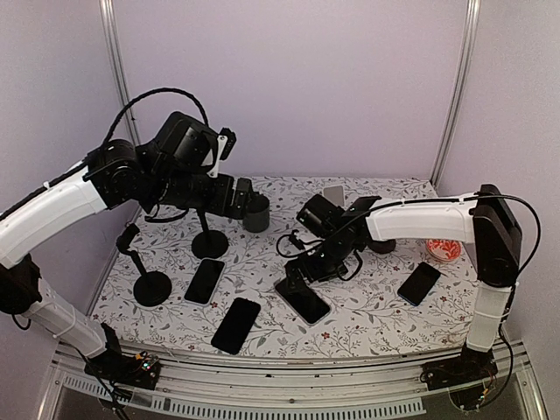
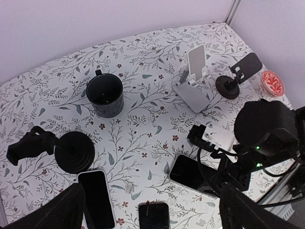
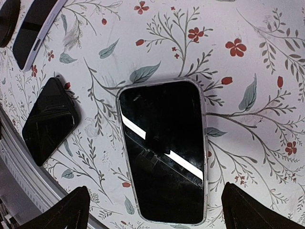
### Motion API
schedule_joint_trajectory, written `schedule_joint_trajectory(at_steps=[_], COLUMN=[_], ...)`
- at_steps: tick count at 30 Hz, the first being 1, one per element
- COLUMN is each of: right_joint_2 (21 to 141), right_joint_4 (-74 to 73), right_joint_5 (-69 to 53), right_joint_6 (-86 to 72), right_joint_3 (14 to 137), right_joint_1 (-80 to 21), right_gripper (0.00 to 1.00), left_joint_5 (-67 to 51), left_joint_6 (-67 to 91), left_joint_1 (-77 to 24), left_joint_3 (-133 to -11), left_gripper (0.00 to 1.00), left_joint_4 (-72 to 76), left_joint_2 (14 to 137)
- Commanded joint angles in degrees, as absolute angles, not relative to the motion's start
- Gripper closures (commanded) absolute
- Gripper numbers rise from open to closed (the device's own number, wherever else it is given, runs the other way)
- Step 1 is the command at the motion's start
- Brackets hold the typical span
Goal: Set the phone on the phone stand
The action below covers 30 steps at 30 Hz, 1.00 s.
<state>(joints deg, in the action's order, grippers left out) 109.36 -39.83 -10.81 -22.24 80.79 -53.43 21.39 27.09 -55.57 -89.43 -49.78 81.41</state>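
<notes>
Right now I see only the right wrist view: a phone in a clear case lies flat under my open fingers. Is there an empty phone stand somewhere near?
Observer: Yes. A white folding stand at the far side of the table, beyond the right arm, looks empty.
Operator: Are there other stands?
Observer: Three black stands with round bases: one beside the white folding stand, two on the left side.
Operator: Is the left arm in my way?
Observer: No. It hangs raised over the left half, and the left fingers are open and hold nothing.
</notes>
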Motion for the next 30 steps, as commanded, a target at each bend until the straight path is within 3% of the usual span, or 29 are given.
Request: schedule_joint_trajectory(at_steps=[1, 10, 30], right_joint_2=[113.3, 118.81, 120.44], right_joint_4=[-45.26, -51.79, -53.15], right_joint_5=[-9.7, -4.06, -2.13], right_joint_6=[-20.01, -15.43, -10.14], right_joint_3=[84.82, 91.02, 90.92], right_joint_1=[-54.69, -56.43, -59.02], right_gripper=[0.01, 0.01, 0.01], left_joint_5=[21.02, 20.5, 18.56], left_joint_6=[26.02, 26.22, 26.89], left_joint_1=[-54.56, -53.37, -52.76], left_joint_3=[-87.91, -84.61, -84.05], left_gripper=[0.01, 0.01, 0.01], left_joint_4=[-48.56, -47.16, -46.78], left_joint_2=[80.4, 78.07, 78.88])
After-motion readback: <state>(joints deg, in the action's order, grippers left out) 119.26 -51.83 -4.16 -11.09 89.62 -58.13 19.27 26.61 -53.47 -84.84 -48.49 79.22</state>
